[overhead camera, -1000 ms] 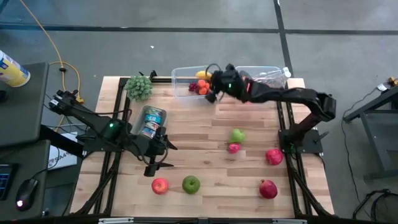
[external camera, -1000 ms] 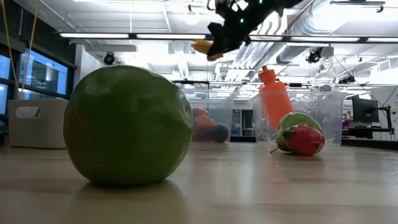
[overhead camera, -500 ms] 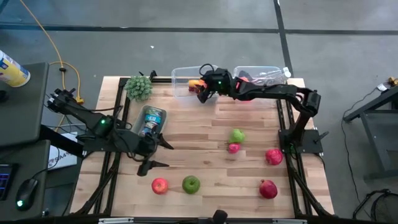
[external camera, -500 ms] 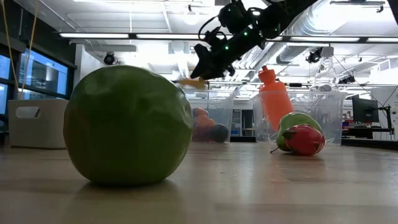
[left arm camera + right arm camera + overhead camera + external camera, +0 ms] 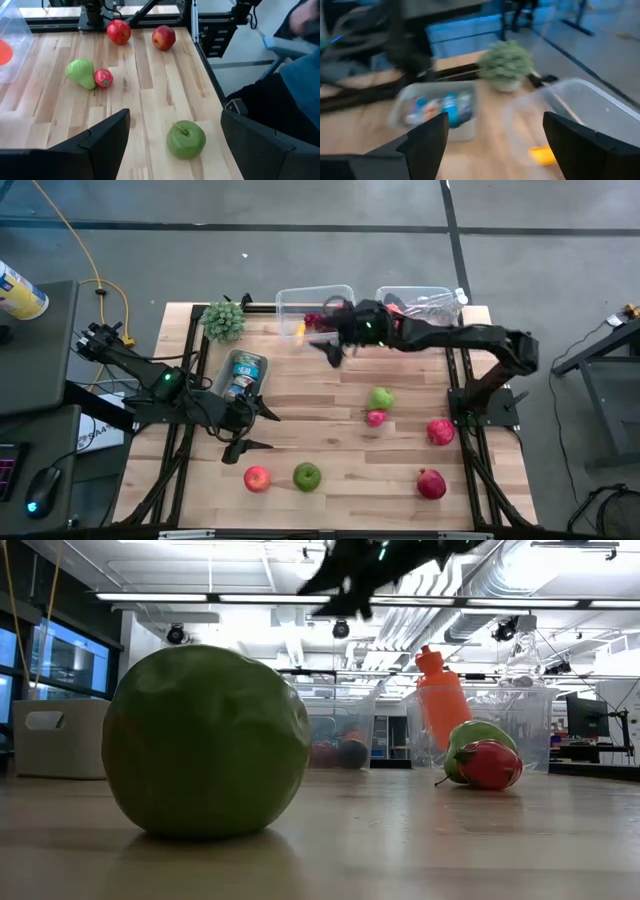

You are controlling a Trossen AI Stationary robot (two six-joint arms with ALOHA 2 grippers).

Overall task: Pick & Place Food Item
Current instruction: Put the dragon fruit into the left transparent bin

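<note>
A yellow food item [image 5: 299, 330] [image 5: 543, 155] lies inside the clear bin [image 5: 300, 293] at the table's far edge, beside dark red fruit. My right gripper [image 5: 328, 346] [image 5: 495, 135] hovers open just near-right of that bin, with nothing between its fingers. My left gripper [image 5: 252, 428] [image 5: 175, 114] is open above the table's near left, short of a green apple [image 5: 307, 475] [image 5: 186, 140] and a red apple [image 5: 257, 478] that rest on the wood.
A green pear [image 5: 381, 397], a small red fruit [image 5: 376, 417], a red apple [image 5: 440, 431] and a pomegranate [image 5: 431, 483] lie right of centre. A bin of cans [image 5: 240, 374] and a green plant [image 5: 224, 320] stand far left. A second clear bin [image 5: 420, 298] holds an orange bottle.
My right gripper has swung out over the clear bin with the yellow item, turned at the wrist, opened and let go. The item has dropped into the bin. The gripper has drawn back toward the near side.
</note>
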